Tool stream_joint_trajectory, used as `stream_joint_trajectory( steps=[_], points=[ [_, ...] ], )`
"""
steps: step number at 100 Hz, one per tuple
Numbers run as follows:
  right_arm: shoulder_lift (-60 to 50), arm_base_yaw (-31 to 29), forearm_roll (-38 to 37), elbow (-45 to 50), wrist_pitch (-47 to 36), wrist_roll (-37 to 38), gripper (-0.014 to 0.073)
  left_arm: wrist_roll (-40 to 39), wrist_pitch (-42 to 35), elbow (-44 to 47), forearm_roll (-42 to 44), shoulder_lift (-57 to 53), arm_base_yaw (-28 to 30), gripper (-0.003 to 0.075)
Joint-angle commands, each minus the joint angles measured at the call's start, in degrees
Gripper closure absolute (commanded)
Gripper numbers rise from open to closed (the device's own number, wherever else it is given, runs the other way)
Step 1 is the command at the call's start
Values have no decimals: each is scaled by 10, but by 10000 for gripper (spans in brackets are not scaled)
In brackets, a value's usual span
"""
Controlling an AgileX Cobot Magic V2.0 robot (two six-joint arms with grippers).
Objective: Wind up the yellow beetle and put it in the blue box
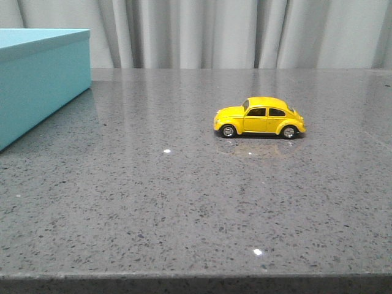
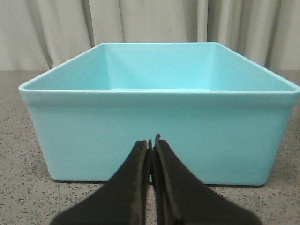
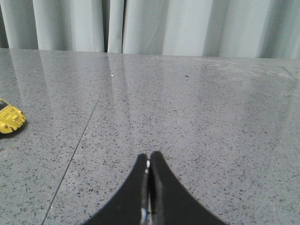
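Speckled grey stone, the table (image 1: 184, 214) fills the foreground of the front view right up to its near edge, polished enough to mirror the curtain (image 1: 245, 30) hanging behind it. Next in size is the blue box (image 1: 43, 79), a plain turquoise tub at the far left of the table; the left wrist view sees it from the side, with its near wall hiding the floor inside. Well apart from it, right of centre, sits the yellow beetle (image 1: 260, 117), side-on on all four wheels with its nose toward the box. Only its tip shows at the edge of the right wrist view.

Neither arm appears in the front view. The left gripper (image 2: 152, 145) hovers in front of the box's near wall with its dark fingers pressed together on nothing. The right gripper (image 3: 149, 161) is likewise clenched and empty over bare table, away from the car.

My guess is that the beetle is light but hard, probably die-cast or stiff plastic, with glossy paint that gives little friction and a rounded roof that would squirt out of a pinch from above. The flat door panels between the wheel arches look like the safer hold, jaws across the body's width. It will also roll freely on this slick top, so a sideways nudge could send it off. Nothing suggests it is fragile.

No brand, label or writing can be read on anything.
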Motion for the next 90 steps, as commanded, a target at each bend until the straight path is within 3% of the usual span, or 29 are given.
stream_joint_trajectory(
  steps=[1,90],
  points=[
    [-8,-3,2,-12,-46,-5,661,-5,-41,25,-1,-17,0,741],
    [-8,-3,2,-12,-68,-5,661,-5,-77,25,-1,-17,0,741]
  ],
)
